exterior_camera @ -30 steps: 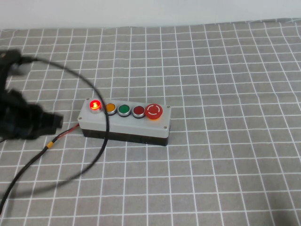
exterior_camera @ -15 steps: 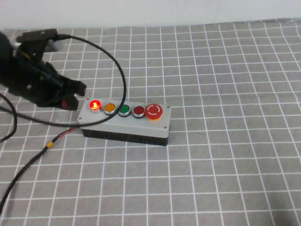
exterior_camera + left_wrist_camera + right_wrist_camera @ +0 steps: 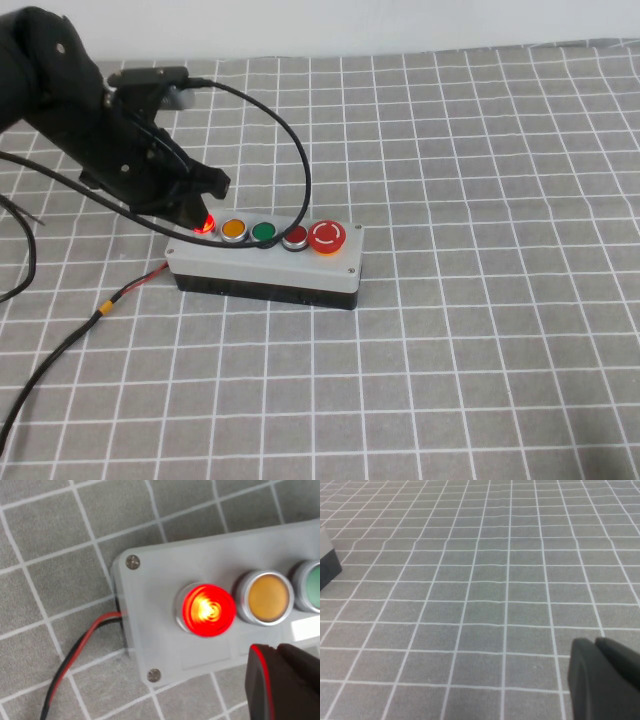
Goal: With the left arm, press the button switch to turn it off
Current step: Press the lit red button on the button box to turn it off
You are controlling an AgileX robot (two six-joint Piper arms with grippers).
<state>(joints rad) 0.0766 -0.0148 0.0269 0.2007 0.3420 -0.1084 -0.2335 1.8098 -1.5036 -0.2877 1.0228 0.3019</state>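
Note:
A grey switch box (image 3: 270, 262) lies mid-table with a row of buttons: a lit red button (image 3: 205, 224) at its left end, then orange (image 3: 234, 229), green (image 3: 263, 233), dark red (image 3: 295, 237) and a large red mushroom button (image 3: 327, 236). My left gripper (image 3: 197, 207) hangs shut just above the box's left end, close to the lit button. In the left wrist view the lit red button (image 3: 207, 610) glows, and the left gripper (image 3: 280, 680) sits beside it over the box's edge, not touching it. My right gripper (image 3: 602, 680) is shut above bare cloth.
A grey checked cloth (image 3: 480, 380) covers the table. Red and black wires (image 3: 135, 288) leave the box's left end. The left arm's black cable (image 3: 300, 170) loops over the box near the dark red button. A corner of the box (image 3: 327, 560) shows in the right wrist view.
My left arm has swung from the table's left edge rightward, and its gripper is now over the box's left end. The red button stays lit.

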